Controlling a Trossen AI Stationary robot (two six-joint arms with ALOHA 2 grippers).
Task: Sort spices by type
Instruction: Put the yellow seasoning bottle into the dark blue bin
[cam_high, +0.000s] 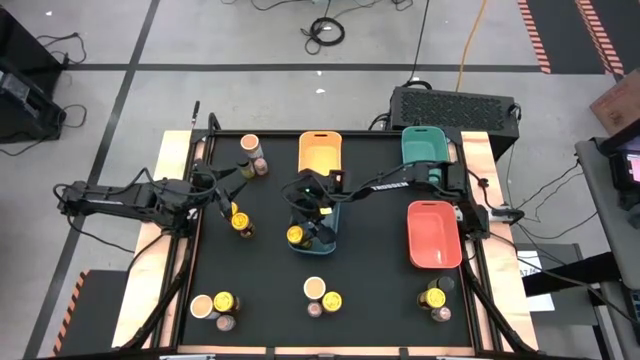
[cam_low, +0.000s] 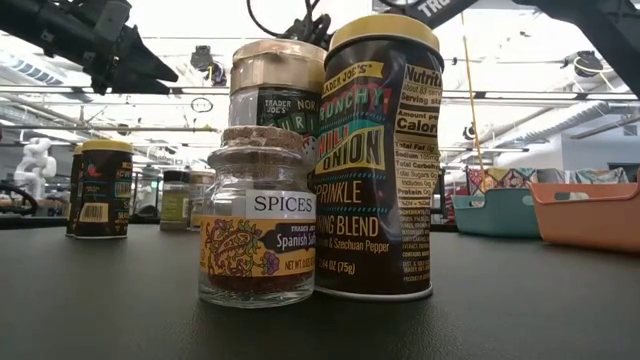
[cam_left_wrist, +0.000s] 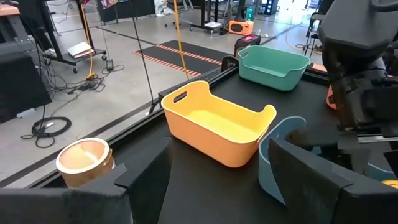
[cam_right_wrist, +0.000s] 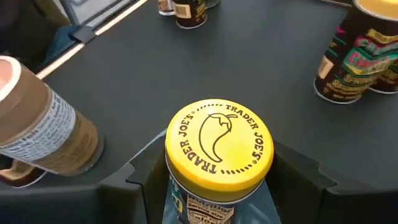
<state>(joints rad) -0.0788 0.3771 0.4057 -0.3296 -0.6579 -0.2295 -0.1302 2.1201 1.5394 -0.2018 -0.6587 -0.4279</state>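
Note:
Small spice jars and peach-topped tubs stand in groups on the black table (cam_high: 380, 290). My right gripper (cam_right_wrist: 217, 186) reaches from the table's right over the left end of the blue tray (cam_high: 328, 240), shut around a yellow-lidded jar (cam_right_wrist: 219, 144). My left gripper (cam_left_wrist: 227, 186) is open and holds nothing. It hovers at the table's left by another yellow-lidded jar (cam_high: 240, 218). A peach-topped tub (cam_left_wrist: 84, 158) stands just beyond its fingers. In the low view, a glass spice jar (cam_low: 257, 235), a yellow-lidded tin (cam_low: 378, 160) and a tub (cam_low: 277, 90) stand close to the camera. My right gripper pinches the yellow-lidded jar by its body just under the lid (cam_right_wrist: 186, 202), one finger (cam_right_wrist: 134, 180) on each side. The fingers come slanting down from above. The jar stays upright over blue plastic (cam_right_wrist: 273, 202); whether its base rests there is hidden.
The yellow tray (cam_left_wrist: 217, 124) and green tray (cam_left_wrist: 273, 62) sit along the far edge, and the red tray (cam_high: 433, 235) is at the right. A tan tub (cam_right_wrist: 43, 130) stands close beside my right gripper. More jars cluster near the near edge (cam_high: 222, 302) (cam_high: 322, 297) (cam_high: 436, 298).

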